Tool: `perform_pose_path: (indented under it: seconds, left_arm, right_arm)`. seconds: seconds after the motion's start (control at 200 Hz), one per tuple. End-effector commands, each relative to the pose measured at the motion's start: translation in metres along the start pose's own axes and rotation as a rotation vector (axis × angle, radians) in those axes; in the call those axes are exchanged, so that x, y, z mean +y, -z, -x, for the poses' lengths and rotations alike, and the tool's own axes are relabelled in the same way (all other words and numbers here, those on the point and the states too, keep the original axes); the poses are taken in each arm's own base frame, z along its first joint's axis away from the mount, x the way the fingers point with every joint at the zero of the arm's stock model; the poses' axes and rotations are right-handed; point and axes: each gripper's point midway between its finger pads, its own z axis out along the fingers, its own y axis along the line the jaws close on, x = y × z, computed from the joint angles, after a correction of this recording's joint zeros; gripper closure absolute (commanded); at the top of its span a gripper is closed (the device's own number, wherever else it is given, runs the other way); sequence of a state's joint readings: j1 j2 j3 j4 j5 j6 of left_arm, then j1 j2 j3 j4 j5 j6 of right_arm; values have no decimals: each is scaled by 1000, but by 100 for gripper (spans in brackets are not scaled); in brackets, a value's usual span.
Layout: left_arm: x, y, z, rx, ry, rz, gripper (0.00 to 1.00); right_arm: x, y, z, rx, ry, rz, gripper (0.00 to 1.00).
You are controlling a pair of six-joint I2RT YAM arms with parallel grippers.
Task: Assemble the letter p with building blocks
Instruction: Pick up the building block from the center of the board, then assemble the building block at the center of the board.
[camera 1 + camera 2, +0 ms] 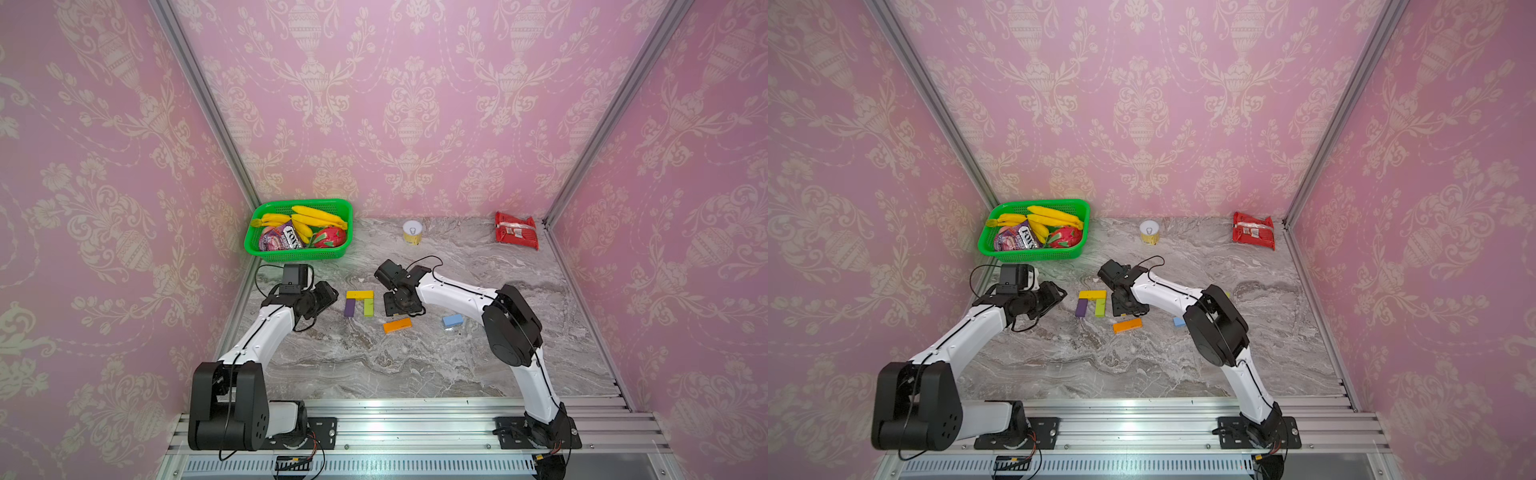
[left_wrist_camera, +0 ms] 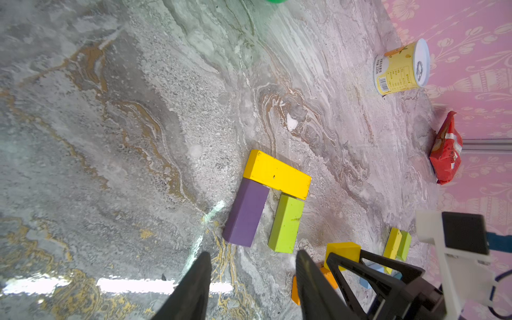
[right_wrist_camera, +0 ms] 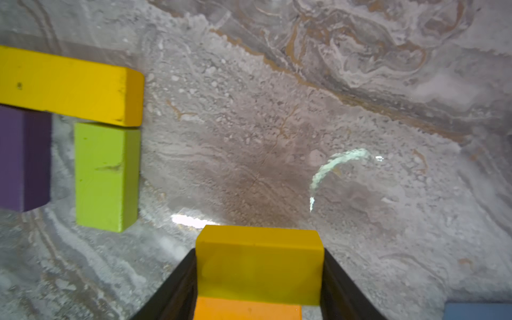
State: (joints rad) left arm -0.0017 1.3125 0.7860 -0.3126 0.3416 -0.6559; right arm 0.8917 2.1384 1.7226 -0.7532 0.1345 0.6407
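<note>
The right jaws are clamped on the held yellow block (image 3: 259, 266), with one of the black fingers (image 3: 177, 291) flat against each side (no gap shows in the right wrist view). They point down at the bench (image 1: 415, 365), just beside the lime green block (image 1: 368, 308). Behind them the right arm (image 1: 453, 293) bends its wrist downward. Its white forearm slants back to a raised black elbow, and the next link drops to the base on the front rail.

The left jaws stand open with nothing in them (bare bench shows between their tips in the left wrist view). They aim down at a slant toward the purple block (image 1: 350, 308) and are apart from it. The left arm (image 1: 266, 328) rises from its base at the front and holds its wrist tilted downward.

The yellow top block (image 1: 360, 294) lies across the far ends of the purple and lime green blocks, which run side by side with a slot between them. The orange block (image 1: 397, 325) lies flat near the right jaws, and the light blue block (image 1: 452, 320) lies beyond it.

In both top views the wrist housing hides the held yellow block. Whether it rests on the bench or hangs above it, I cannot tell. In the left wrist view a pair of blocks (image 2: 392, 243), yellow and lime, lies behind the right jaws, partly covered.
</note>
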Motion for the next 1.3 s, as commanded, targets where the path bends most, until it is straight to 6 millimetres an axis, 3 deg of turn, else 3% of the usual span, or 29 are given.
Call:
perform_pose_path:
  seconds: [0.0, 0.28, 0.52, 1.046, 1.181, 1.291]
  left_arm:
    - [-1, 7, -6, 8, 10, -24, 48]
    - [-2, 16, -11, 0, -2, -35, 48]
    - [-2, 20, -8, -20, -6, -29, 47]
    - [4, 15, -6, -19, -7, 3, 47]
    - [7, 14, -8, -14, -7, 11, 47]
    - [8, 14, -10, -10, -6, 10, 47]
  right_arm:
    - [19, 25, 1, -42, -26, 38, 59]
    - [56, 28, -14, -33, 1, 81, 59]
    - [75, 12, -26, -6, 6, 105, 59]
    - [92, -16, -27, 53, 11, 114, 57]
    - [93, -21, -28, 51, 8, 118, 52]
    - [93, -22, -27, 39, 8, 117, 41]
